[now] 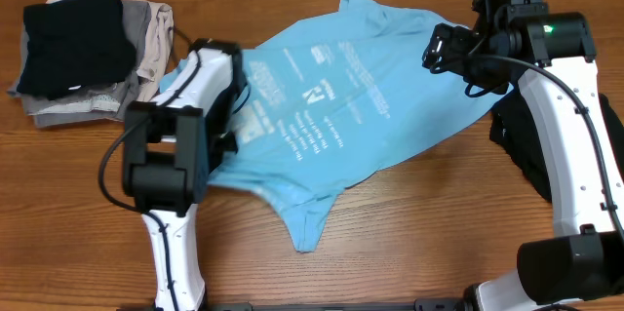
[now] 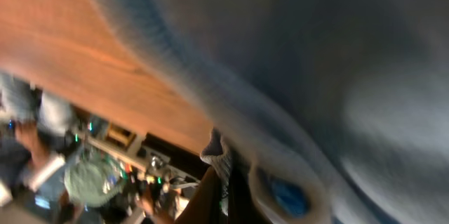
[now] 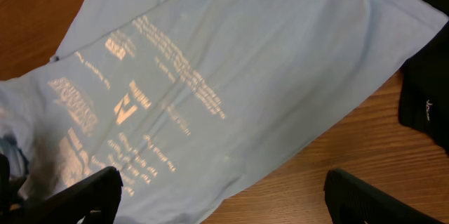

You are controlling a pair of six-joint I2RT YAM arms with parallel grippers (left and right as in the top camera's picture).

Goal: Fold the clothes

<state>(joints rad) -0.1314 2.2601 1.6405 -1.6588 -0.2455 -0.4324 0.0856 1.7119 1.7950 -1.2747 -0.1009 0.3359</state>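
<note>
The light blue T-shirt [image 1: 341, 126] lies spread across the table, its white print facing up. My left gripper [image 1: 234, 111] is at the shirt's left side, mostly hidden under the arm. Its wrist view is blurred and filled with lifted blue cloth [image 2: 316, 55], so it looks shut on the shirt. My right gripper [image 1: 444, 53] hovers above the shirt's right part. Its two black fingers are wide apart and empty [image 3: 224, 206] over the shirt's hem [image 3: 231, 76]. A plain black garment [image 1: 517, 145] lies at the right under the right arm and also shows in the right wrist view [image 3: 424, 97].
A pile of clothes [image 1: 78, 48] with a black piece on top and beige and grey ones beneath sits at the back left. Bare wooden table [image 1: 409, 233] shows in front of the shirt. The left wrist view shows the table edge and room clutter beyond.
</note>
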